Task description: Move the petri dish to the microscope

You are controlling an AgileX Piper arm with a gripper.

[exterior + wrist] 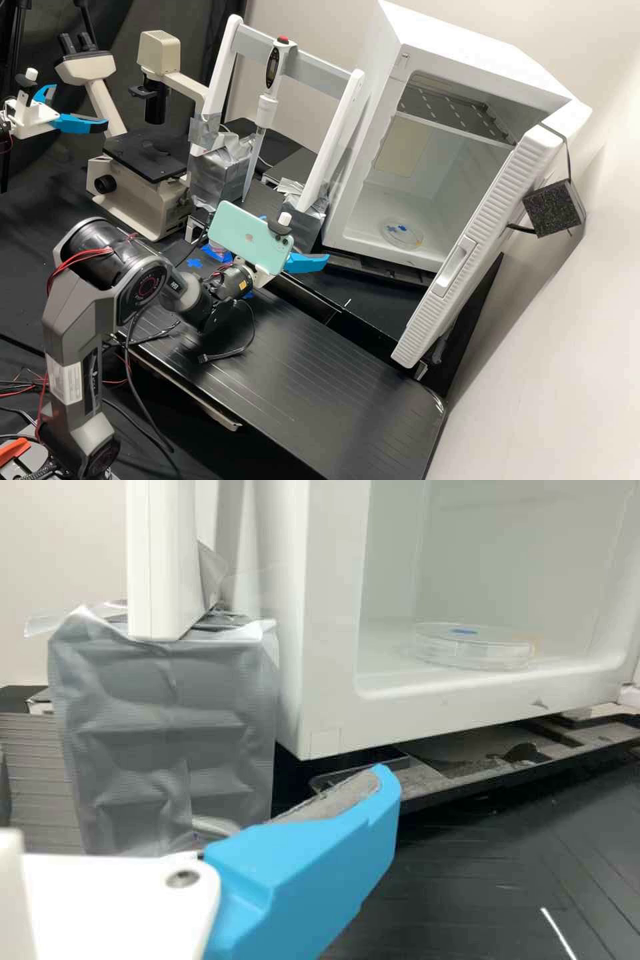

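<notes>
In the high view my gripper [297, 237] hangs over the bench in front of the white incubator, its fingers spread and partly hidden behind a phone. One blue finger shows in the wrist view, part of the gripper [300, 872], with nothing against it. The clear petri dish [401, 232] lies flat on the incubator's floor, well apart from the gripper; small blue marks show on it. Through the incubator's opening, the wrist view shows the dish [475, 648] too. At the back left stands the beige microscope, with a flat black stage [148, 157].
The incubator [373, 240] has its door [467, 247] swung open at the right. A white frame with a pipette [267, 110] stands on tape-wrapped blocks [165, 730] between microscope and incubator. A second arm's gripper is at the far left. Blue tape marks the bench.
</notes>
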